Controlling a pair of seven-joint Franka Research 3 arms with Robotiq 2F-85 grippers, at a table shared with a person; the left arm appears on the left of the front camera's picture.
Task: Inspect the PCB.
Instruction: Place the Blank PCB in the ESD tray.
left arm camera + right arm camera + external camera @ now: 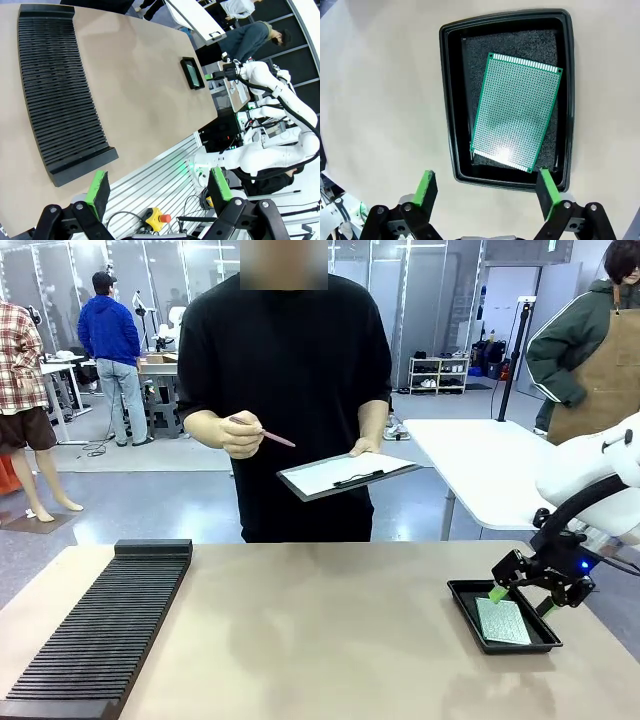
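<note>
Fingers of the right gripper [484,192] stand wide and empty just over the near rim of the black tray [451,100], where the PCB [516,111] lies flat and skewed — a thin, dotted green rectangle on coarse dark foam. Risk, I judge: pads catching the raised rim or skidding the slick board. Farther off, the left gripper [159,190] hangs wide open — beyond, a person holds a clipboard [345,474].

The PCB [516,111] looks glossy and finely perforated, on seemingly foam-lined, shiny plastic black tray [451,100]; table [380,90] matt.
</note>
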